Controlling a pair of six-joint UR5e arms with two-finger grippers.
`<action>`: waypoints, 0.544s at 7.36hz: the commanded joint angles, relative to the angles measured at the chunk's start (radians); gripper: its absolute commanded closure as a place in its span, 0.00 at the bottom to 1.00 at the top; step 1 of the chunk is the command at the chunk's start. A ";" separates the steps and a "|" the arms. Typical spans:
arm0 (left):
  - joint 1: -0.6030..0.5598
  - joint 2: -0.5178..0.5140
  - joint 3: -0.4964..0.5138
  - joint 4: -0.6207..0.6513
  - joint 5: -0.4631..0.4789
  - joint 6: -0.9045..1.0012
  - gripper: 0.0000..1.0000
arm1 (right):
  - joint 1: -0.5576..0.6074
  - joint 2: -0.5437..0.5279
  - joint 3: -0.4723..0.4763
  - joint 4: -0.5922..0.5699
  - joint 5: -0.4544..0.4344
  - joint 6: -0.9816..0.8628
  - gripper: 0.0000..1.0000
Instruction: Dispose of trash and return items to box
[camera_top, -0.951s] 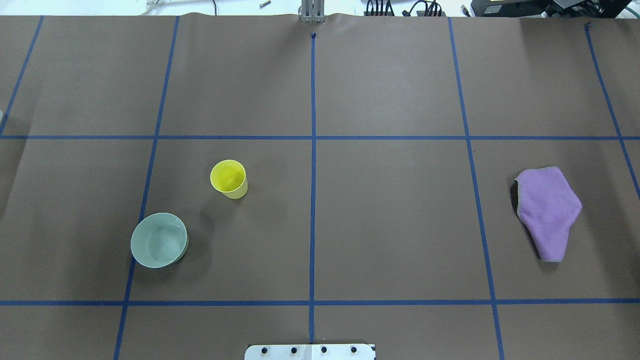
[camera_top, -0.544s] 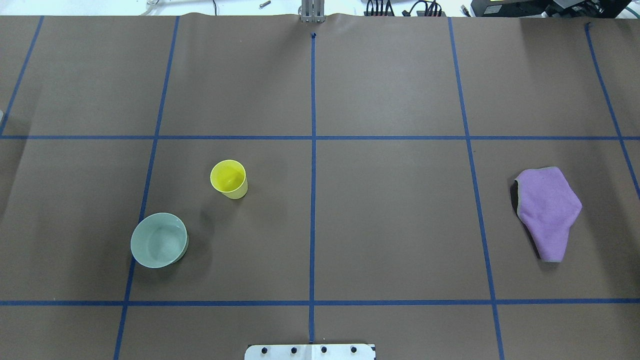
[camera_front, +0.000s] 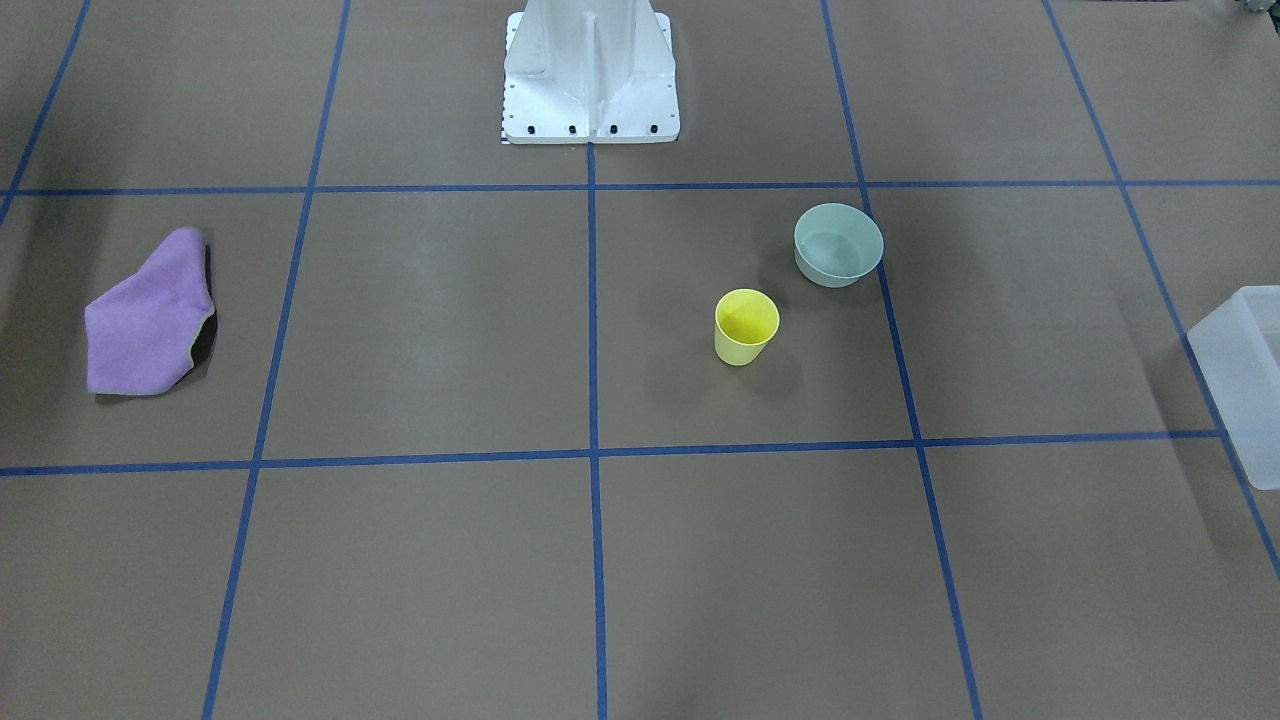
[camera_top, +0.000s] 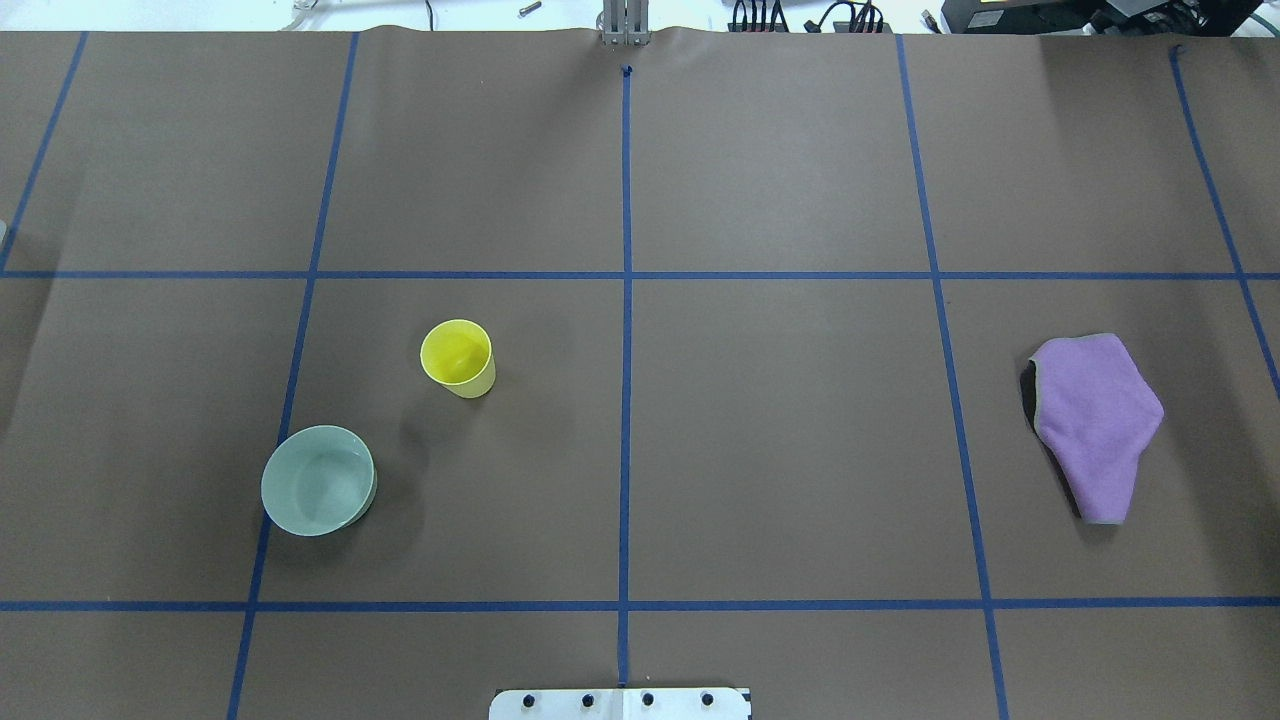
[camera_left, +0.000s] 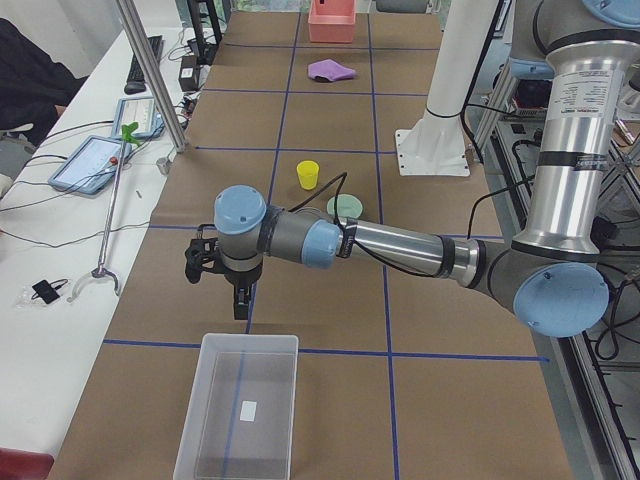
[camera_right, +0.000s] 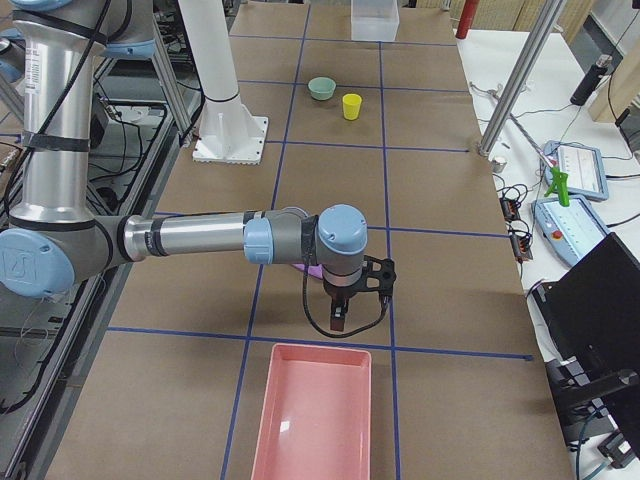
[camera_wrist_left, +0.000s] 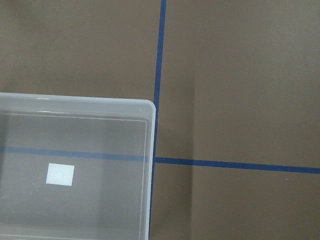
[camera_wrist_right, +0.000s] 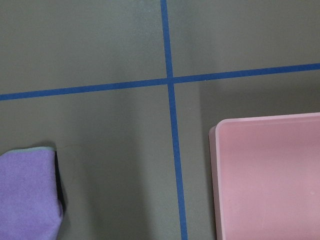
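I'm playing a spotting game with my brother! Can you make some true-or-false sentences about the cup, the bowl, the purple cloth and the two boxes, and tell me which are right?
1. The yellow cup stands upright on the table. True.
2. The green bowl is inside the clear box. False: the bowl sits on the table near the cup, and only a small white sticker shows in the box.
3. The purple cloth lies in the pink tray. False: it lies on the table beside the tray.
4. The cup and the bowl do not touch. True.
5. The left gripper is gripping the yellow cup. False: it hangs by the clear box, far from the cup.
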 joint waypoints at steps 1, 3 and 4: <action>0.014 -0.032 -0.042 0.011 0.010 -0.071 0.02 | 0.000 0.001 0.007 0.000 0.001 0.004 0.00; 0.162 -0.032 -0.171 0.024 0.009 -0.362 0.02 | 0.000 0.001 0.007 0.000 0.006 0.007 0.00; 0.233 -0.029 -0.237 0.022 0.009 -0.482 0.02 | 0.000 0.001 0.007 0.000 0.008 0.008 0.00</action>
